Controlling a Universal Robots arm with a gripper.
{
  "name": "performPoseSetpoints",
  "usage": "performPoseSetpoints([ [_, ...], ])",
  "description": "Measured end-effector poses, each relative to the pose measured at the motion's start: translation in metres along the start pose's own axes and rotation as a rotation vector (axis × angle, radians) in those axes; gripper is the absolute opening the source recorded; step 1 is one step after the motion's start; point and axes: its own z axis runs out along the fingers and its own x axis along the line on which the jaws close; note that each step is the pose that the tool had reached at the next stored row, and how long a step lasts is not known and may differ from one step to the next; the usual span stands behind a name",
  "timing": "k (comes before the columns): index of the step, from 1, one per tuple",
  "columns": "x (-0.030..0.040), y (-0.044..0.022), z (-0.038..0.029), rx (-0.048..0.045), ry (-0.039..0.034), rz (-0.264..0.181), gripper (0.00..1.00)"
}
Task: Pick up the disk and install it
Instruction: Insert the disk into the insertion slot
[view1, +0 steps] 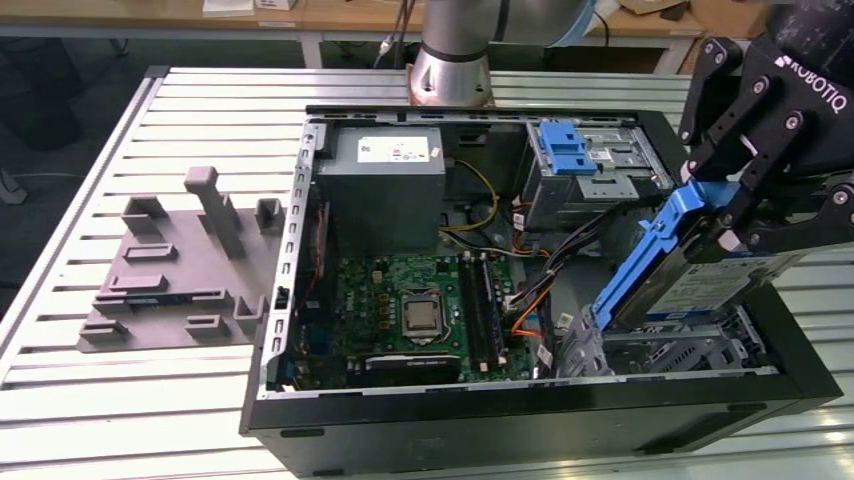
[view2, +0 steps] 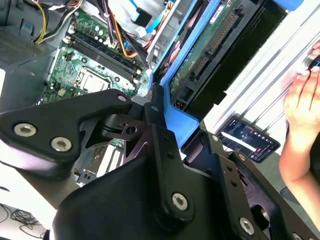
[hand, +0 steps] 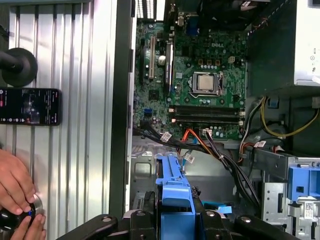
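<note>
Tool (view1: 727, 225): clamped on tilted disk (view1: 687, 288), exterior view's right.
Hidden: disk's upper part, behind tool.
First wrist view: hand (hand: 15, 192); phone (hand: 30, 106) on tabletop (hand: 75, 150).

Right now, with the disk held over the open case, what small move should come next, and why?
Probably a slight lowering toward the grey metal cage directly below, levelling the disk as it goes. The gripper is shut on the disk's blue frame, and the disk hangs tilted, its lower end just above that cage, not yet seated.
</note>
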Motion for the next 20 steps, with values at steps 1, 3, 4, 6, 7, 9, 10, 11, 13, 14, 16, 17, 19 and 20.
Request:
performPoseSetpoints([
  [1,-0.0002,-0.0016,0.0007,0.0,0.0,0.0,0.36],
  [3,-0.0012,-0.0034,0.0022,0.0,0.0,0.0,0.36],
  [4,-0.002,-0.0042,0.003,0.0001,-0.0001,0.0,0.36],
  [6,-0.0035,-0.0054,0.0045,0.0001,-0.0001,0.003,0.36],
  [7,-0.0039,-0.0059,0.0052,0.0002,-0.0001,0.005,0.36],
  [9,-0.0042,-0.0064,0.0071,0.0002,-0.0004,0.006,0.36],
  [10,-0.0045,-0.0065,0.0079,0.0002,-0.0002,0.006,0.36],
  [11,-0.0046,-0.0066,0.0088,0.0002,-0.0002,0.006,0.36],
  [13,-0.0046,-0.0067,0.0104,0.0002,-0.0004,0.006,0.36],
  [14,-0.0046,-0.0067,0.0112,0.0003,-0.0004,0.006,0.36],
  [16,-0.0045,-0.0067,0.0126,0.0002,-0.0005,0.006,0.36],
  [17,-0.0045,-0.0067,0.0132,0.0002,-0.0005,0.006,0.36],
  [19,-0.0045,-0.0068,0.0144,0.0002,-0.0005,0.006,0.36],
  [20,-0.0044,-0.0068,0.0151,0.0002,-0.0006,0.006,0.36],
])
